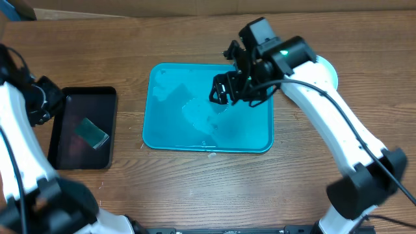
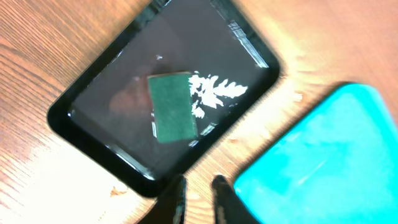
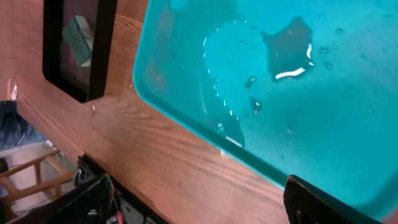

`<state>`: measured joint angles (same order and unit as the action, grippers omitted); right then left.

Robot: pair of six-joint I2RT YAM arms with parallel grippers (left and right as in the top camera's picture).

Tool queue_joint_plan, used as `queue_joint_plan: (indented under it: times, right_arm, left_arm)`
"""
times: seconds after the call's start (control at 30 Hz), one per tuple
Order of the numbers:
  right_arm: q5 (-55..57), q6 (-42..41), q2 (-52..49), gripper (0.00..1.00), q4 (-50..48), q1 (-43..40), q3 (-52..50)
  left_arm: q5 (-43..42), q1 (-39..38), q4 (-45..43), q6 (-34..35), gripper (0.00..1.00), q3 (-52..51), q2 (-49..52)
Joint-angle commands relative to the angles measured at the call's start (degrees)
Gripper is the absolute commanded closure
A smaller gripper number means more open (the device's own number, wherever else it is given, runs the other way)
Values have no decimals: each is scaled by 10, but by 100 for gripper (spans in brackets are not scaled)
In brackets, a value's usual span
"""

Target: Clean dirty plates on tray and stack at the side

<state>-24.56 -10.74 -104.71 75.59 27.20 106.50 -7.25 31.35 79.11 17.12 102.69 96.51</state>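
Observation:
The teal-blue tray [image 1: 162,133] lies in the middle of the table, wet with puddles and drops, and no plate is on it. It also shows in the right wrist view [image 3: 348,124] and in the left wrist view [image 2: 329,162]. My right gripper [image 1: 221,91] hangs over the tray's far right part, open and empty [image 3: 208,205]. A plate [image 1: 328,68] with a light teal rim shows at the right, mostly hidden behind the right arm. My left gripper [image 1: 47,104] is at the far left beside the black tray, fingers nearly together and empty [image 2: 198,198].
A black tray [image 1: 65,156] at the left holds a green sponge [image 1: 91,132]. They also show in the left wrist view, the black tray [image 2: 81,134] and the sponge [image 2: 171,107]. The table's near edge runs well below the teal tray [image 3: 93,180].

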Motion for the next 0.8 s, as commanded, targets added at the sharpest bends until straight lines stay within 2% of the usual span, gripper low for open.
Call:
queue_joint_plan:
  times: [0.0,0.03,0.1,0.13,0.2,0.23,0.27,0.3,0.5,0.77]
  right_arm:
    - [25,0,35,11,19,-3,6]
    - [37,0,43,11,28,-3,6]
    - [69,0,61,11,50,-2,6]
    - [83,0,70,11,63,-3,6]
    - [105,1,89,10,90,-3,6]
    - [108,3,99,10,101,-3,6]
    - [109,3,110,9,113,-3,6]
    - [108,3,119,9,123,-3,6]
    - [109,3,179,9,181,-2,5]
    - [140,2,288,9,214,-2,-32]
  left_arm:
    - [-61,-3,19,-33,63,13,-66]
    - [-69,-4,28,-42,51,13,-81]
    - [-78,-8,47,-56,38,13,-112]
    - [-78,-10,54,-56,34,12,-127]
    - [-78,-12,63,-59,32,10,-164]
    - [-79,-12,62,-58,23,5,-187]
    - [-79,-12,61,-58,8,1,-207]
    - [-81,-12,60,-58,0,-3,-226]
    - [-153,-12,62,-82,0,-83,-347]
    - [-153,-12,60,-81,0,-218,-445]
